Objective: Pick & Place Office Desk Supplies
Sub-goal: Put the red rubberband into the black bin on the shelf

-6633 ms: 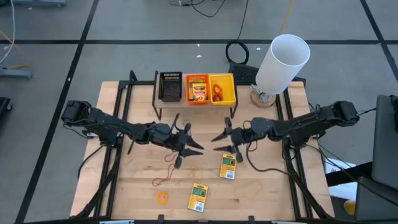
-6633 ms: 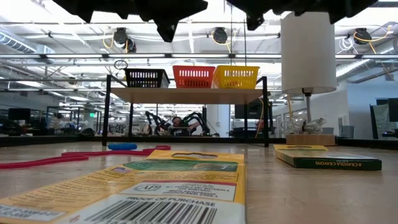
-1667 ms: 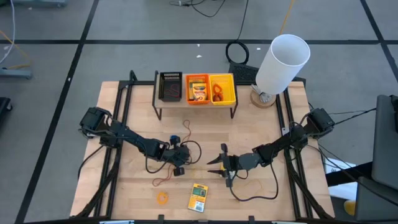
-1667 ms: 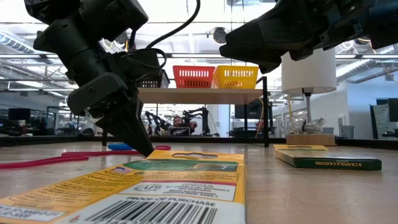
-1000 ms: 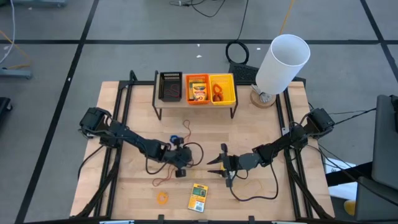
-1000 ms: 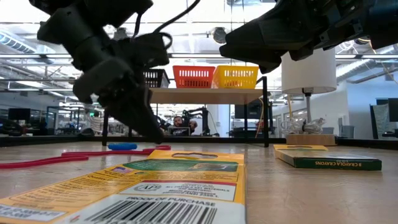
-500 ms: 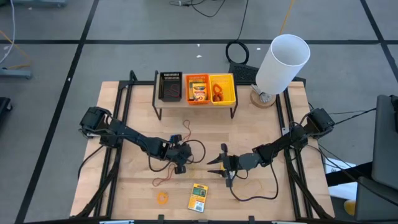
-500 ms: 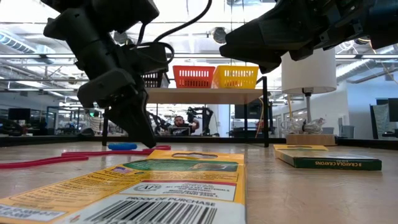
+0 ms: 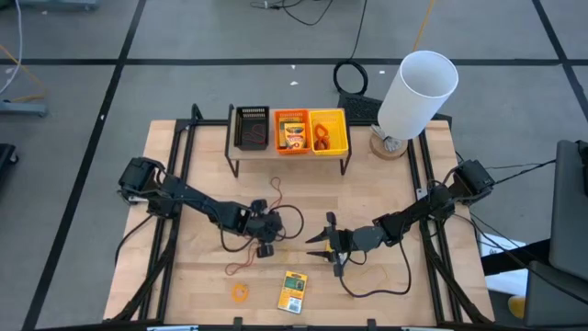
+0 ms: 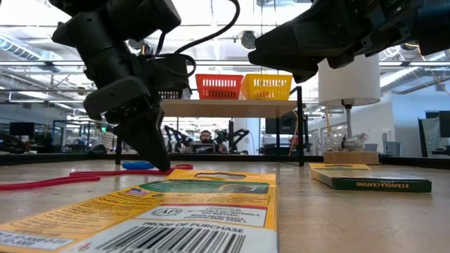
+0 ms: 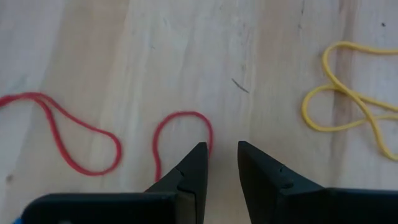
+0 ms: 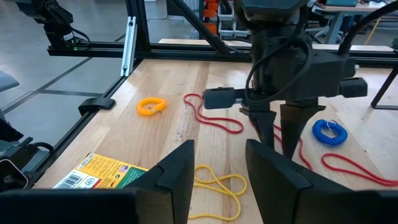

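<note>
**Status of grippers and desk supplies**

Left side:
- Found near the middle of the table (image 9: 193, 294): left gripper (image 9: 266, 248), pointing down at a slant, tips just above or on the wood.
- Jaws set slightly apart, a narrow gap with bare wood showing through and nothing pinched.
- Noted at one fingertip (image 11: 198, 152): the closed loop end of a red band (image 11: 93, 140). Cannot tell whether touching.
- Noted off to the other side, apart from the fingers: yellow band (image 11: 348, 93), lying flat in a folded loop.

Right side:
- Found just beside the left gripper, facing it: right gripper (image 9: 314, 245), held low and roughly level with the table.
- Jaws spread, nothing between them. Seen through the gap: the yellow band on the wood.

Supplies:
- Lying flat at the near edge of the table, label up: pack (image 9: 293, 291).
- Just beside it on the left arm's side: orange band (image 9: 240, 292), a small loop.
- Between that loop and the left gripper: more red band (image 9: 241, 267).
- On the far side of the left gripper, near it: blue band (image 9: 260, 204), a small coil.
- Seen clearly only from table height, flat on the wood under the right arm: second pack (image 10: 373, 181).

Elsewhere:
- On a raised shelf at the far edge, side by side: black bin (image 9: 251, 129), orange bin (image 9: 292, 131), yellow bin (image 9: 327, 131).
- Seen in the orange bin: yellow items. Seen in the yellow bin: orange-red loops. Too small to tell more.
- At the far corner on the right arm's side: white cylinder (image 9: 418, 92), upright on its stand.
</note>
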You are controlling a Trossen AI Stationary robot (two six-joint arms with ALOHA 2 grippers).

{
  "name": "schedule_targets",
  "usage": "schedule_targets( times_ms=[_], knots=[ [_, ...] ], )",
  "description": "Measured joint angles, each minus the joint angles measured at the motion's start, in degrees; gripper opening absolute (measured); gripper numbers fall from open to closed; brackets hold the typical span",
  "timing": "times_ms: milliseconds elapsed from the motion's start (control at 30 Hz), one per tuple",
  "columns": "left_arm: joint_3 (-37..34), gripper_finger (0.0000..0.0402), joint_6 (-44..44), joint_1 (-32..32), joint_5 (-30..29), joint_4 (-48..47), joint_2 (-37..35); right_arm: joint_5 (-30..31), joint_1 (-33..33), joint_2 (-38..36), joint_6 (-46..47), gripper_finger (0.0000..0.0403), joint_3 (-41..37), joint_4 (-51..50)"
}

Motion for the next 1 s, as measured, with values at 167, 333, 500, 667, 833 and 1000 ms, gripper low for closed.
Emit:
schedule_targets(
  times_ms=[167, 333, 500, 667, 833, 1000],
  knots=[
    [0.00, 0.0081, -0.86, 0.81, 1.20, -2.05, 0.00, 0.00, 0.00, 0.00, -0.01, 0.0132, 0.00, 0.00],
    [0.04, 0.0081, -1.13, 1.83, 2.37, -3.15, -0.02, 0.00, 0.00, 0.00, 0.00, 0.0132, 0.00, 0.01],
    [0.11, 0.0081, -0.96, 2.47, 4.26, -3.24, 0.22, 0.00, -0.01, 0.00, 0.00, 0.0132, 0.00, 0.00],
    [0.11, 0.0065, 0.64, 2.40, 4.15, -3.19, 0.38, 0.00, -0.01, 0.00, 0.02, 0.0132, 0.00, 0.00],
    [0.09, 0.0008, 1.51, 2.36, 4.05, -1.55, 0.49, -0.01, -0.01, -0.02, 0.02, 0.0132, 0.00, 0.02],
    [-0.02, 0.0001, 2.56, 2.46, 1.91, 2.05, 0.76, 0.00, -0.01, -0.02, 0.02, 0.0132, 0.00, 0.02]
  ],
)
